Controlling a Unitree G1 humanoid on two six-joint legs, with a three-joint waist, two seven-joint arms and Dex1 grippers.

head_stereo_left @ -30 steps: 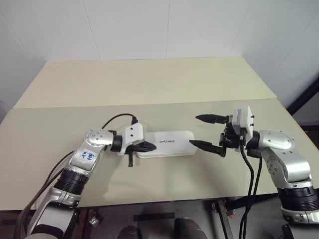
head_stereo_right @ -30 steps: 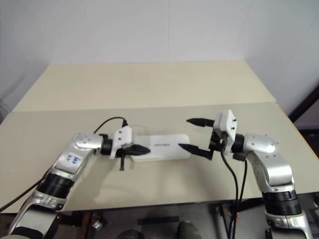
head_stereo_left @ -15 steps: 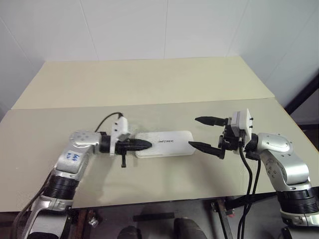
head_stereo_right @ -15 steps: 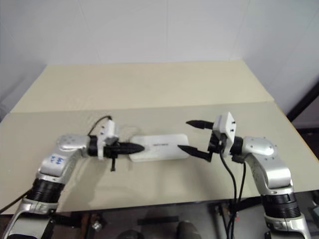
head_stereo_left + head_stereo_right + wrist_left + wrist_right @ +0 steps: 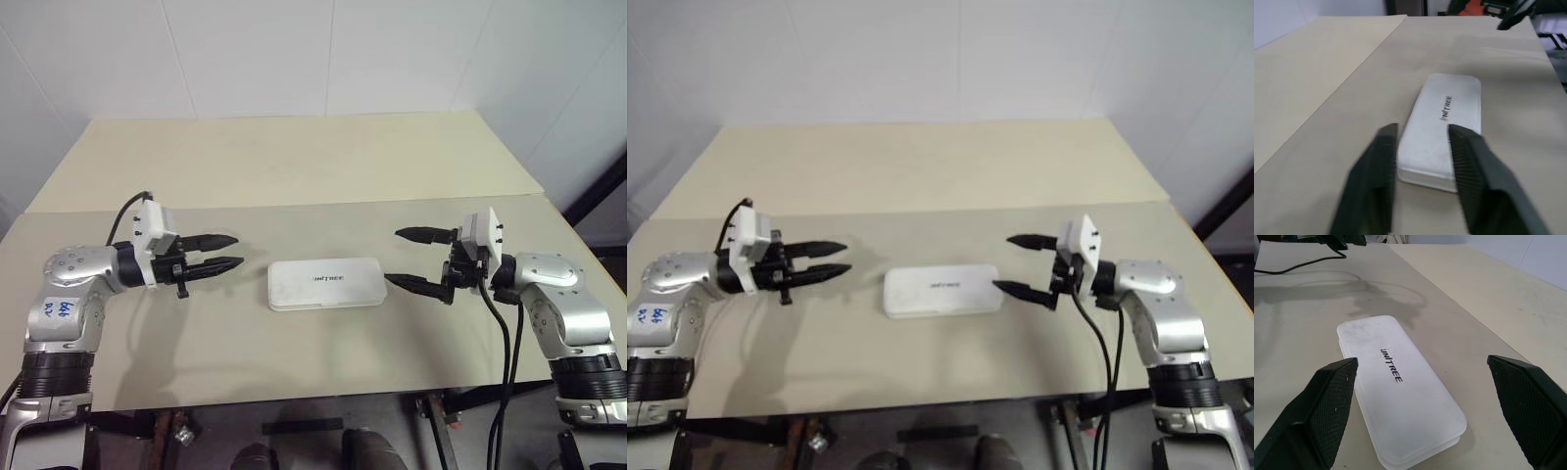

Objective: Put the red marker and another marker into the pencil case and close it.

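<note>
White hard-plastic rectangular pencil case [image 5: 325, 283], rounded corners, lies flat on the near beige table panel [image 5: 294, 362], lid up and closed. Long axis runs side to side across the robot's front, one short end toward each arm. Small dark logo text on the lid, reading along the long axis.

Left gripper [image 5: 222, 252], two black fingers, sits level above the table to the left of the case, tips aimed rightward at the case's left short end. Clear gap between tips and case; not touching. Fingers stand a modest way apart, nothing between them. In the left wrist view the case [image 5: 1442, 129] stretches away lengthwise straight ahead of the two fingers [image 5: 1374, 191], its near end framed in the gap between them.

Right gripper [image 5: 409, 258] is level at the case's right side, tips aimed leftward. Fingers spread wide, empty. The nearer finger's tip comes just beside the case's right short end; whether it touches I cannot tell. The farther finger is above and behind, apart from the case. Right wrist view: case [image 5: 1400, 391] runs away between the two widely parted fingers [image 5: 1317, 413].

A second, farther table panel [image 5: 294, 157] abuts the near one behind the case.
</note>
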